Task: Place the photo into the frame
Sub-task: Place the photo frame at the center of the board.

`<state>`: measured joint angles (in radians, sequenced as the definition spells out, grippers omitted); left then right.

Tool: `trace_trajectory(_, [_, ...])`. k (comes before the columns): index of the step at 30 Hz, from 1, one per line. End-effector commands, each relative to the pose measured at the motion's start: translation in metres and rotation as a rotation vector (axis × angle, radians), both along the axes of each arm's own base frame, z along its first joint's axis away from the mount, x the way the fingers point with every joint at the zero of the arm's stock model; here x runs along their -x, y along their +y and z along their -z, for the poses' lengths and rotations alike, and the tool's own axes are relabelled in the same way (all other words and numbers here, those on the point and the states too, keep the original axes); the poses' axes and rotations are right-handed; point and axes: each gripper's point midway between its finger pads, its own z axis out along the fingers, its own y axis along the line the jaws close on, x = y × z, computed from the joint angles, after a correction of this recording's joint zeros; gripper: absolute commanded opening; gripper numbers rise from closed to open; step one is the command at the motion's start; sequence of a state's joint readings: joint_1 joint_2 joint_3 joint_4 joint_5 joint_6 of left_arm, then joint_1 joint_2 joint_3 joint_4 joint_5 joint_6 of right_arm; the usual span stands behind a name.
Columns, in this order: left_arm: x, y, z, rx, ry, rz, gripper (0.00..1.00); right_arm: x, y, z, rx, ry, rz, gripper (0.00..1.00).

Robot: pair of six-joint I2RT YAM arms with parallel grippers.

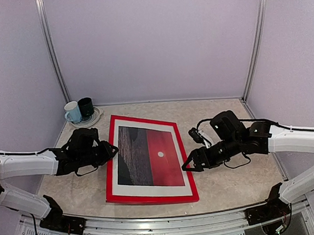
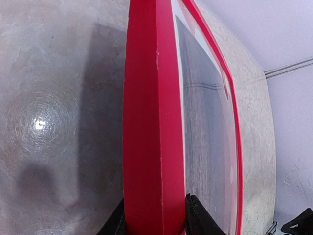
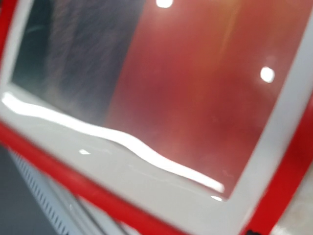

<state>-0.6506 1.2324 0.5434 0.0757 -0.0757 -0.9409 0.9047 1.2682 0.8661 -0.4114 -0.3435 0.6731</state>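
Photo lies face up inside the red frame held up off the table, centre of the top view, so what is left looks like squaring it up. Left gripper, part closed, pinches the frame's left rail between its fingers and should grip steadily. Right gripper, jaws wide and empty at the right rail, should nudge lightly, away from the mugs at upper left.
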Motion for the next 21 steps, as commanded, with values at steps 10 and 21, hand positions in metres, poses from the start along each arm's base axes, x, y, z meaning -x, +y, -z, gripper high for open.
trace_trajectory(10, [-0.002,-0.027,0.015,0.041,-0.031,-0.006,0.45,0.077,0.003,-0.004,-0.088,-0.004,-0.223,0.78])
trace_trajectory(21, [0.007,-0.047,0.040,0.037,0.015,0.033,0.62,0.103,-0.001,0.046,-0.022,0.068,-0.257,0.82])
